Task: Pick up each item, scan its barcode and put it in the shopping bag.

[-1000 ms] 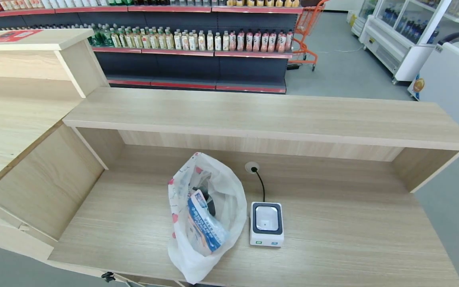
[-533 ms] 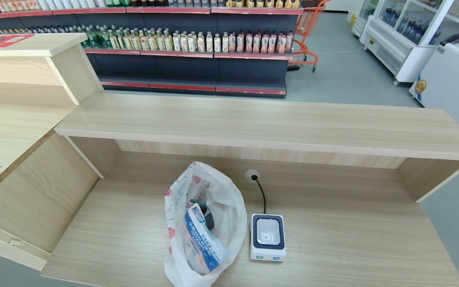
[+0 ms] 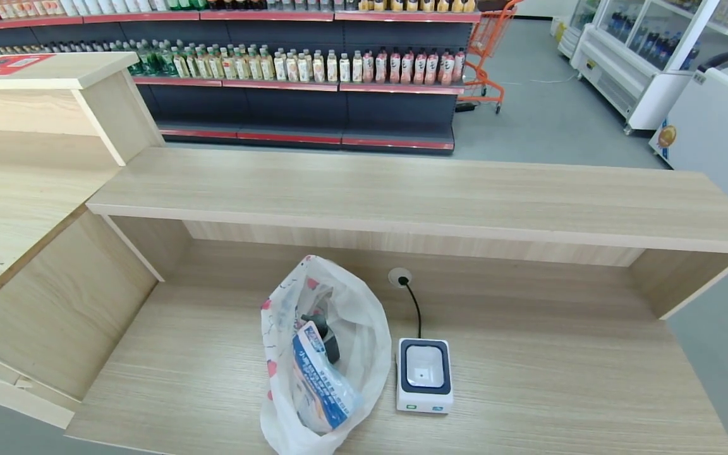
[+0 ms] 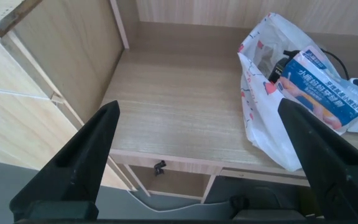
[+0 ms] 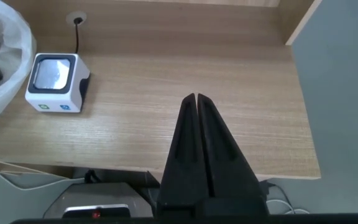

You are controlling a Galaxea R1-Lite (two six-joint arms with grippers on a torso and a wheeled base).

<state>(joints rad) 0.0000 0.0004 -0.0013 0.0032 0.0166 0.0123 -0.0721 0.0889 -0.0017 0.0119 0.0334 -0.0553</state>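
We judge the bagging done: the packet [image 3: 317, 374] lies in the shopping bag [image 3: 364, 316] just beside the scanner [image 3: 424, 376] on the tabletop [image 3: 560, 392], the left gripper [image 4: 197, 112] with jaws wide, the right gripper [image 5: 195, 98] with jaws pressed together and empty, so the next move calls for finding another item.

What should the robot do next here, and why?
Probably just look around for any item left to scan. The blue packet and a dark item already sit inside the shopping bag beside the scanner. The left gripper hangs open holding nothing, and the right gripper is shut on nothing.
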